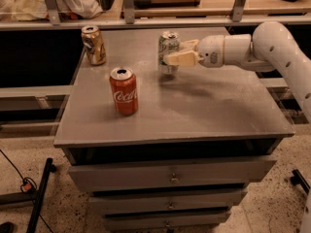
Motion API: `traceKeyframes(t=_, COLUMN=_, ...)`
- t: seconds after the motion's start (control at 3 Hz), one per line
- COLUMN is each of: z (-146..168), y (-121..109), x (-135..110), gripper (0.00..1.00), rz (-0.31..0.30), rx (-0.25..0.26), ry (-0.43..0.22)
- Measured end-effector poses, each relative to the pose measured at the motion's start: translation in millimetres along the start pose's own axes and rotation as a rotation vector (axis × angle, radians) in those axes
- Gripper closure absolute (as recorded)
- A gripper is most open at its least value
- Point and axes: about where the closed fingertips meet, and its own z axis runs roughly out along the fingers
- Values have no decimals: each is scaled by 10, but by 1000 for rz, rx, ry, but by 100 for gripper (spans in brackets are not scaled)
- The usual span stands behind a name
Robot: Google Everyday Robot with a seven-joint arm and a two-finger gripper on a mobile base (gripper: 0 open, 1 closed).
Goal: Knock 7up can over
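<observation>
The 7up can (pixel 168 42), silvery-white with green markings, stands upright at the back middle of the grey table top (pixel 204 106). My gripper (pixel 175 53) reaches in from the right on a white arm (pixel 272 47). One finger (pixel 179 58) lies across the can's front, the other (pixel 190 43) behind its right side. The fingers hold the can between them. The can's base seems slightly off the table, with a shadow below it.
A red Coca-Cola can (pixel 123 91) stands upright at the front left. A gold-brown can (pixel 94 44) stands at the back left corner. A rail with posts (pixel 129 4) runs behind the table. Drawers (pixel 170 176) are below the top.
</observation>
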Motion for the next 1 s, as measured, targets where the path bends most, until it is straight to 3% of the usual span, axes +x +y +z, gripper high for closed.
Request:
traceKeyframes(t=0.33, z=-237, y=71, x=-253, gripper=89, rz=-78, rx=3, ry=156)
traceKeyframes(t=0.67, z=-415, y=238, x=-285, gripper=91, rz=-165, rx=14, ry=452)
traceKeyframes(t=1.0, z=-662, y=358, x=-126, gripper=95, rz=-242, rx=53, ry=774)
